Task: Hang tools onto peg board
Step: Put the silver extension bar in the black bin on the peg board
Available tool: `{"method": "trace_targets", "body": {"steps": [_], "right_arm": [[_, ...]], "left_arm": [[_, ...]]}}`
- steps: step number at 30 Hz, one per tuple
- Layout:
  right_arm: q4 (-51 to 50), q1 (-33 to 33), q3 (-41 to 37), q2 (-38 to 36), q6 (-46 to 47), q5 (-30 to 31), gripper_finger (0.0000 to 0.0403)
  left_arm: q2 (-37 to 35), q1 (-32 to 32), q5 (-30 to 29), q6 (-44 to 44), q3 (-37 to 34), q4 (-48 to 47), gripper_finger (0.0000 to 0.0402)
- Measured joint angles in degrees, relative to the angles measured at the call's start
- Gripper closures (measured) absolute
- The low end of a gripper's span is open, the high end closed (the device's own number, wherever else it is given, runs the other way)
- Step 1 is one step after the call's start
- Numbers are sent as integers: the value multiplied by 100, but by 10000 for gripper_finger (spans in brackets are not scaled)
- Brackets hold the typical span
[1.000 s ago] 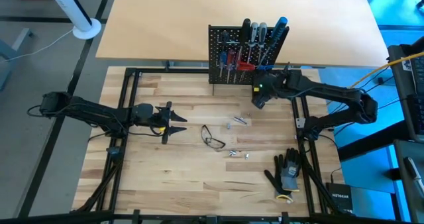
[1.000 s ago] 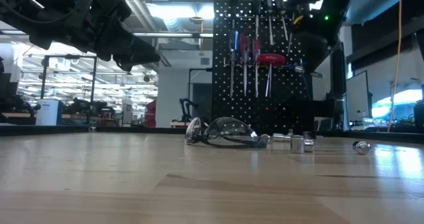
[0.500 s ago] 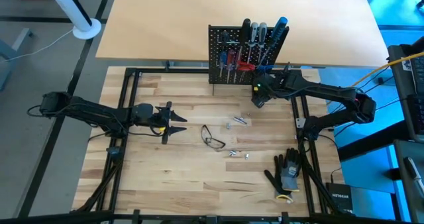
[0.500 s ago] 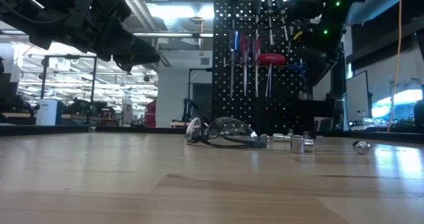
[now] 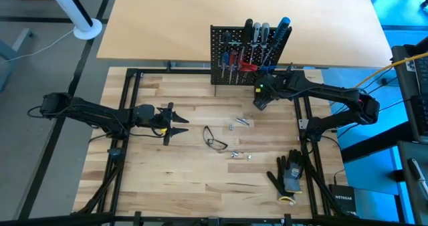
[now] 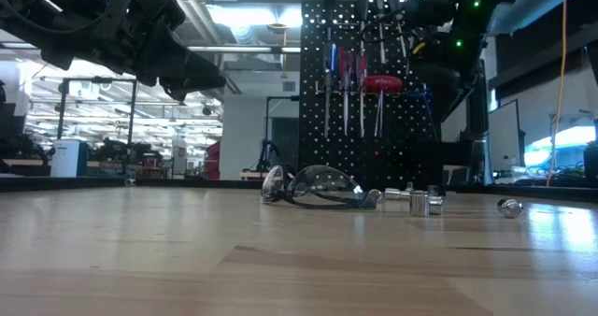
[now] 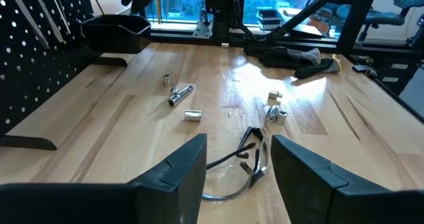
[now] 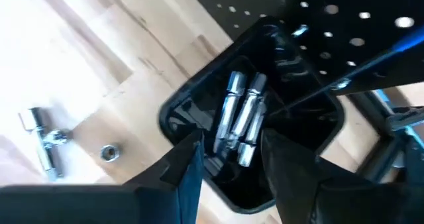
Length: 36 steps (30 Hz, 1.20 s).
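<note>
The black peg board (image 5: 227, 45) stands upright at the table's far edge. Screwdrivers with red, blue, black and grey handles (image 5: 257, 42) hang on it, also visible in the low view (image 6: 363, 82). My right gripper (image 5: 260, 101) hovers by the board's right foot, slanting down. In its wrist view its fingers are open (image 8: 232, 144) over a small black cup (image 8: 182, 111) that holds several metal bits (image 8: 240, 114). My left gripper (image 5: 179, 122) waits open at the table's left (image 7: 237, 161), pointing toward the safety glasses, and holds nothing.
Clear safety glasses (image 5: 215, 140) lie mid-table. Small metal sockets (image 5: 241, 122) and more of them (image 5: 241, 155) lie to the right of the glasses. A T-shaped metal piece (image 8: 43, 141) and a nut (image 8: 109, 151) lie beside the cup. Black gloves (image 5: 289, 174) lie near the right front.
My right gripper has sunk a little toward the black cup at the peg board's right foot, and is moving now. The left arm and the things on the table have stayed put.
</note>
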Motion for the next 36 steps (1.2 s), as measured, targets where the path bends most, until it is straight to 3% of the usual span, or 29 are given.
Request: {"method": "trace_targets", "body": {"steps": [5, 11, 21, 36], "right_arm": [[178, 206, 0, -2, -36, -638, 263], [1052, 1011, 0, -4, -97, -1228, 269], [1974, 1971, 2, 402, -212, -1223, 270], [939, 2101, 0, 1774, -358, -1056, 270]], "left_arm": [[0, 0, -1, 0, 0, 0, 243], [0, 0, -1, 0, 0, 0, 243], [0, 0, 1, -11, 0, -2, 243], [0, 0, 1, -4, 0, -2, 243]]}}
